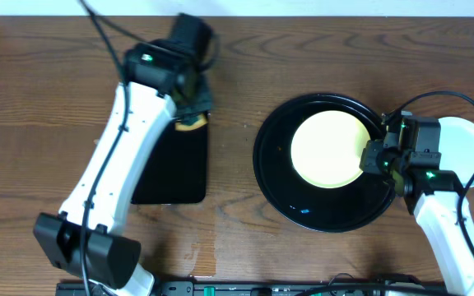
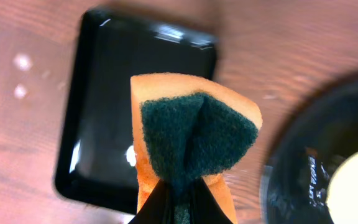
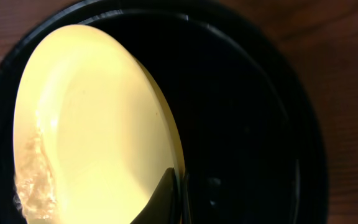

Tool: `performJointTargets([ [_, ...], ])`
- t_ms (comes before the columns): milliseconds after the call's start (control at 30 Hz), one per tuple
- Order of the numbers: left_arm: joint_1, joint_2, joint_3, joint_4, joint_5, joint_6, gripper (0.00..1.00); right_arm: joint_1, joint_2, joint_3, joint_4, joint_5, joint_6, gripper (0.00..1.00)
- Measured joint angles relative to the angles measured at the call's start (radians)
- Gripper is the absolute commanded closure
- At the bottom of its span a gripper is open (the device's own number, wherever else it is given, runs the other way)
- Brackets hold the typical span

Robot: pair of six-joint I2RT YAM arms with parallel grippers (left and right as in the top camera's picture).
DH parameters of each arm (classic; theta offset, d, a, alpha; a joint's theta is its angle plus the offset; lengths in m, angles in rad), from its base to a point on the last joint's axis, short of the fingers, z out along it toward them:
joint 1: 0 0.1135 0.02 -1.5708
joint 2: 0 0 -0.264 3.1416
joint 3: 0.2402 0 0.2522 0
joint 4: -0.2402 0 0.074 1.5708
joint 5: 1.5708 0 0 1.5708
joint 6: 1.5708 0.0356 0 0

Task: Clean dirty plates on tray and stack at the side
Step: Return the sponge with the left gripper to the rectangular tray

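A pale yellow plate (image 1: 326, 150) sits in the round black tray (image 1: 286, 193). My right gripper (image 1: 374, 158) is shut on its right rim. In the right wrist view the plate (image 3: 92, 118) looks tilted, its gripped edge lifted off the tray (image 3: 253, 99), with the gripper (image 3: 179, 179) pinching the rim and a pale, foamy smear (image 3: 33, 180) near the plate's lower left edge. My left gripper (image 2: 180, 185) is shut on a folded orange sponge (image 2: 191, 134) with a dark green scouring face. It hangs over the top right corner of the rectangular tray (image 1: 189, 115).
A small rectangular black tray (image 1: 171, 168) lies left of the round tray. A pale plate (image 1: 466, 148) rests on the table to the right of the round tray, behind my right wrist. The left arm (image 1: 113, 173) stretches diagonally from the front left.
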Motion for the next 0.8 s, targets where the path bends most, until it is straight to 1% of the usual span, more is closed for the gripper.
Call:
performJointTargets([
  [167, 0.132, 0.010, -0.156, 0.034, 0.035, 0.023, 0.93, 0.042, -0.058, 0.000, -0.029, 0.039, -0.010, 0.99],
  [267, 0.191, 0.013, -0.266, 0.119, 0.062, 0.056, 0.93, 0.078, -0.076, 0.000, -0.049, 0.080, -0.031, 0.99],
  [400, 0.232, 0.015, -0.393, 0.209, 0.098, 0.101, 0.92, 0.149, -0.106, 0.008, -0.125, 0.201, -0.053, 0.99],
  [533, 0.243, 0.017, -0.482, 0.249, 0.115, 0.133, 0.92, 0.221, -0.124, 0.047, -0.182, 0.350, -0.077, 0.99],
  [600, 0.243, 0.017, -0.503, 0.259, 0.118, 0.142, 0.83, 0.266, -0.128, 0.076, -0.191, 0.402, -0.095, 0.99],
  [667, 0.243, 0.017, -0.512, 0.259, 0.123, 0.150, 0.83, 0.319, -0.132, 0.101, -0.194, 0.450, -0.118, 0.99],
  [700, 0.243, 0.017, -0.512, 0.261, 0.125, 0.155, 0.77, 0.349, -0.134, 0.112, -0.193, 0.480, -0.127, 0.99],
  [733, 0.243, 0.017, -0.512, 0.266, 0.126, 0.156, 0.74, 0.381, -0.135, 0.121, -0.193, 0.523, -0.137, 0.99],
  [800, 0.243, 0.017, -0.512, 0.271, 0.129, 0.157, 0.73, 0.445, -0.138, 0.128, -0.193, 0.610, -0.157, 0.99],
])
